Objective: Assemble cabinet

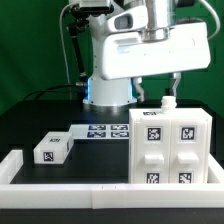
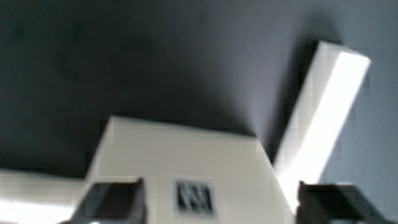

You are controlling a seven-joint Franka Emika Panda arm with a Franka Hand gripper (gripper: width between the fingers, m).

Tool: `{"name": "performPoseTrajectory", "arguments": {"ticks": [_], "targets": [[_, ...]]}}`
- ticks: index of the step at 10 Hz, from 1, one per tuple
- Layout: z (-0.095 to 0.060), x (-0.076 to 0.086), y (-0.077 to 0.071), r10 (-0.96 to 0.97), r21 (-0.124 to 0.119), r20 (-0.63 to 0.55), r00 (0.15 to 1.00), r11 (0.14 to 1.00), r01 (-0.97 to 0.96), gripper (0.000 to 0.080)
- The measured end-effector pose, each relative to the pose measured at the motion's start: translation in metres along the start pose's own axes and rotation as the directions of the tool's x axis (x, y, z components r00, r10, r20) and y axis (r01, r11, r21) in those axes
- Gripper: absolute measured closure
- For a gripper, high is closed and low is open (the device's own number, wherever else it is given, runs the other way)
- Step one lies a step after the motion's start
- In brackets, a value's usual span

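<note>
The cabinet (image 1: 170, 148) is a big white box with square black-and-white tags on its front. It stands on the dark table at the exterior view's right. A small white nub (image 1: 165, 103) sticks up from its top. My gripper (image 1: 158, 88) hangs just above the cabinet's top with its dark fingers (image 1: 140, 88) spread and nothing held. In the wrist view the gripper (image 2: 224, 205) is open over the cabinet's white tagged face (image 2: 178, 150). A small white tagged block (image 1: 52, 150) lies on the table at the exterior view's left, apart from the cabinet.
The marker board (image 1: 105, 131) lies flat between the block and the cabinet. White border rails (image 1: 90, 186) run along the front and sides of the table. One long white rail (image 2: 320, 110) shows beside the cabinet in the wrist view. The robot base (image 1: 108, 90) stands behind.
</note>
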State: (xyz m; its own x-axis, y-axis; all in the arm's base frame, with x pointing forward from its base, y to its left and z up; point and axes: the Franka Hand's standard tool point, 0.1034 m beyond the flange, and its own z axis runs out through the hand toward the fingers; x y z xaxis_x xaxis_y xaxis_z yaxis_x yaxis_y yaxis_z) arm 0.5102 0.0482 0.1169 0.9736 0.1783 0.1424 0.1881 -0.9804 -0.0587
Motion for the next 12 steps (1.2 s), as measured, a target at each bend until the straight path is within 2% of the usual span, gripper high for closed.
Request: {"name": "performPoseTrajectory", "arguments": {"ticks": [1, 2, 3, 4, 6, 7, 8, 10, 12], "targets": [[0.006, -0.021, 0.013, 0.007, -0.014, 0.011, 1.000, 1.000, -0.007, 0.0230], [0.009, -0.038, 0.034, -0.023, -0.027, 0.010, 1.000, 0.999, 0.024, 0.0230], [0.014, -0.057, 0.056, -0.032, -0.043, 0.013, 0.999, 0.999, 0.033, 0.0064], [0.016, -0.073, 0.075, -0.019, -0.053, 0.020, 1.000, 0.998, 0.020, 0.0020], [0.022, -0.092, 0.113, 0.042, -0.071, 0.035, 0.999, 0.997, -0.039, 0.0004], [0.025, -0.097, 0.128, 0.068, -0.078, 0.044, 0.997, 0.995, -0.065, 0.0001], [0.025, -0.099, 0.139, 0.092, -0.073, 0.068, 0.993, 0.994, -0.087, 0.0001], [0.026, -0.101, 0.152, 0.127, -0.066, 0.101, 0.987, 0.990, -0.121, 0.0002], [0.026, -0.100, 0.150, 0.118, -0.066, 0.099, 0.988, 0.991, -0.112, 0.0002]]}}
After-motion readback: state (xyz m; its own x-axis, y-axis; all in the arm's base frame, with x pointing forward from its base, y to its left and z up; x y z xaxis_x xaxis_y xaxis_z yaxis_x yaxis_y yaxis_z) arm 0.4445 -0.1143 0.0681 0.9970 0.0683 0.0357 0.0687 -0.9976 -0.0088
